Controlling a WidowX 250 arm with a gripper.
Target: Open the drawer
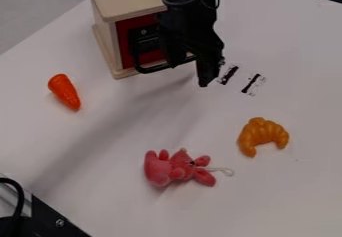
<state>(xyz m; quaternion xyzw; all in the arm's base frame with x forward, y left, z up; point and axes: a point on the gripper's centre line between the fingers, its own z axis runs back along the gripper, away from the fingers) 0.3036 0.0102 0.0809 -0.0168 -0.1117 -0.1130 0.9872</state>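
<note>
red drawer (124, 38) just beside the claw (190, 73), fingers parted wide, black handle (153, 69) near them

the drawer (125, 46) is red, the carrot (65, 92) orange.

The gripper (190, 75) hung, fingers apart, at the wooden box's (115, 3) red drawer (125, 43); a carrot (64, 91), pink plush toy (161, 171) and croissant (256, 132) lay on the counter (113, 181).
</note>
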